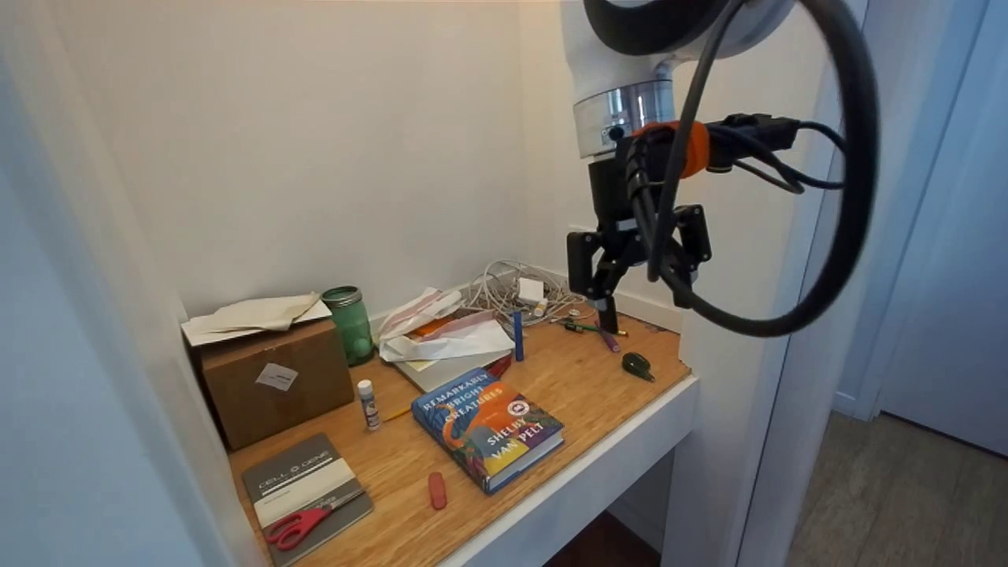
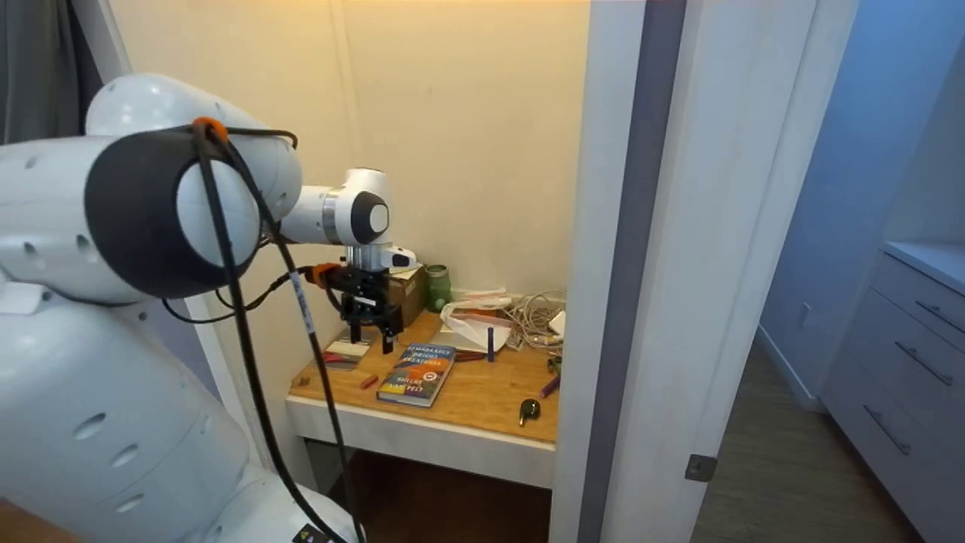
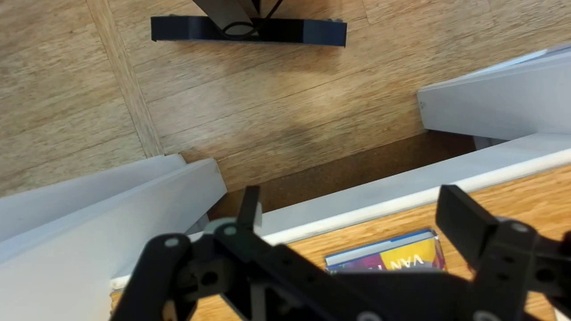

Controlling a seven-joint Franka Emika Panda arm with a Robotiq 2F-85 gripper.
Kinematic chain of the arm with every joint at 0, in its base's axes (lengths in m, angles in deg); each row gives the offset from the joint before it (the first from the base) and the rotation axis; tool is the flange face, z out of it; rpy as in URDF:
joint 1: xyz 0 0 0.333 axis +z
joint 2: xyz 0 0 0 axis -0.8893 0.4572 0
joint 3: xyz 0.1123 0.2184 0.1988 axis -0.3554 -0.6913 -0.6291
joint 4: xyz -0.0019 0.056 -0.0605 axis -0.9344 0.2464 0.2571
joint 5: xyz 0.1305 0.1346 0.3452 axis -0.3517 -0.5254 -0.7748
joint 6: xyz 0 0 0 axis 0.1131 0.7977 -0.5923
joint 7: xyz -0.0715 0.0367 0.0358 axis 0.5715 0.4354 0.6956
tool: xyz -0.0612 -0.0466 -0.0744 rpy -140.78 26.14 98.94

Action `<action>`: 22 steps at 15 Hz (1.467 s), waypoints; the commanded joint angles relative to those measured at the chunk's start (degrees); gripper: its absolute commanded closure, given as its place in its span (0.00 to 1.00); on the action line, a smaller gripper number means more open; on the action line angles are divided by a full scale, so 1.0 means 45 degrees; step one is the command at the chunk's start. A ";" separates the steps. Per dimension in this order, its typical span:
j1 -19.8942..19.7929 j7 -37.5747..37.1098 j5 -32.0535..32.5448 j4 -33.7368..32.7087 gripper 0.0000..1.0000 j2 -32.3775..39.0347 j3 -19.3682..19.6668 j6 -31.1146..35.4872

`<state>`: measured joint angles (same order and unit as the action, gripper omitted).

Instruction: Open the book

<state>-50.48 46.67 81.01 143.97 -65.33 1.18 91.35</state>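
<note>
The book lies closed on the wooden desk, its blue, orange and yellow cover up and its white page edges facing the desk's front. It also shows in an exterior view. In the wrist view only its front end shows; the gripper's body hides the rest. My gripper is open and empty, its fingers wide apart. In both exterior views the gripper hangs above the desk, apart from the book, pointing down.
A grey booklet with red scissors lies beside a small red object. A glue stick, cardboard box, green jar, upright blue marker and cables stand behind. White walls enclose the desk.
</note>
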 commanded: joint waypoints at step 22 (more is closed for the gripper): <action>0.0269 0.2927 -0.0366 -0.2730 0.00 0.4812 0.0764 0.4225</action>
<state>-50.05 59.78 79.48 131.82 -43.67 3.84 110.52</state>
